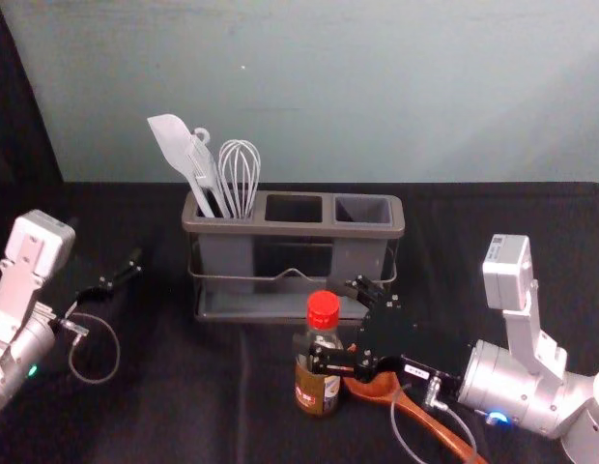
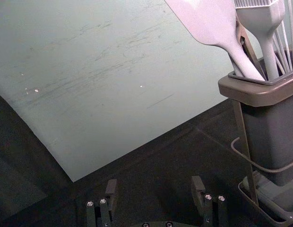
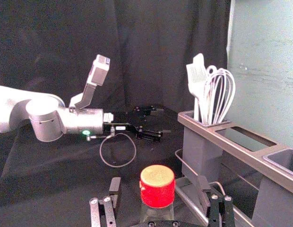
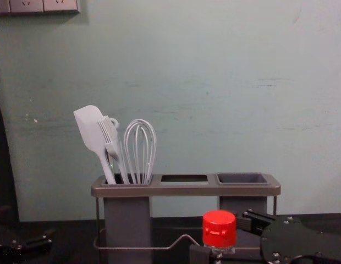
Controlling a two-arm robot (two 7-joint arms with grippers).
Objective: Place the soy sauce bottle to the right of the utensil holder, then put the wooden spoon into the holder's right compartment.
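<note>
We have neither placement done: the soy sauce bottle (image 1: 316, 390) stands before the utensil holder (image 1: 298, 229), and the wooden spoon (image 1: 375, 390) lies on the counter (image 1: 184, 411). Our right gripper (image 3: 159, 184) holds its jaws wide apart around the bottle, unclamped; our left gripper (image 2: 154, 185) idles at the left, jaws apart.

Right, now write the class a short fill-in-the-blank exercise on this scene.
The cap of the soy sauce bottle is ____.
In the utensil holder, the whisk stands in the ____ compartment.
The hand around the bottle is the robot's ____ one.
Of the spatula, whisk and spoon, only the ____ lies outside the holder.
Missing words: red; left; right; spoon.
</note>
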